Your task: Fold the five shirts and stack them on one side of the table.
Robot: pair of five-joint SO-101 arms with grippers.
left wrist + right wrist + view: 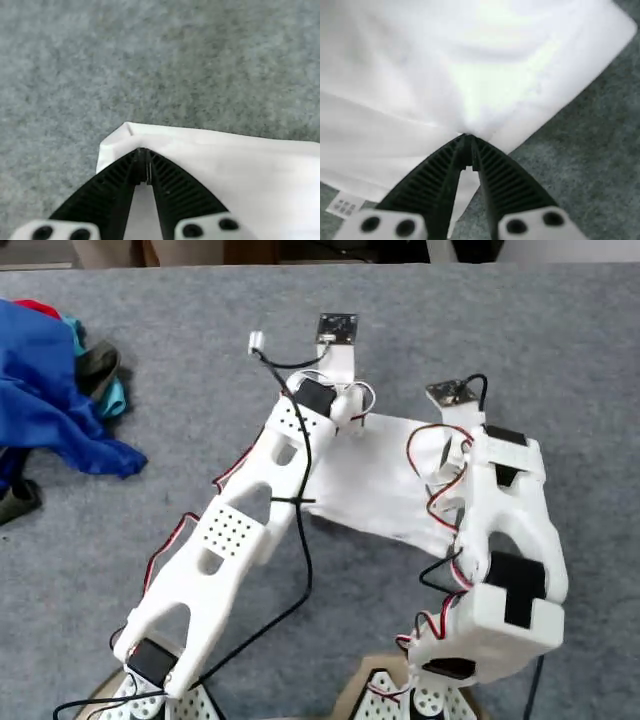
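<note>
A white shirt lies partly folded in the middle of the grey table, between the two arms. My left gripper is shut on the shirt's far left corner; in the high view it is at the shirt's upper left. My right gripper is shut on a pinched fold of the white shirt near its right edge, under the right arm in the high view. A pile of other shirts, blue with red and teal showing, lies at the table's far left.
A dark item lies at the left edge below the pile. A white label hangs from the shirt's hem. Bare grey table stretches to the right and behind the shirt. Both arm bases stand at the front edge.
</note>
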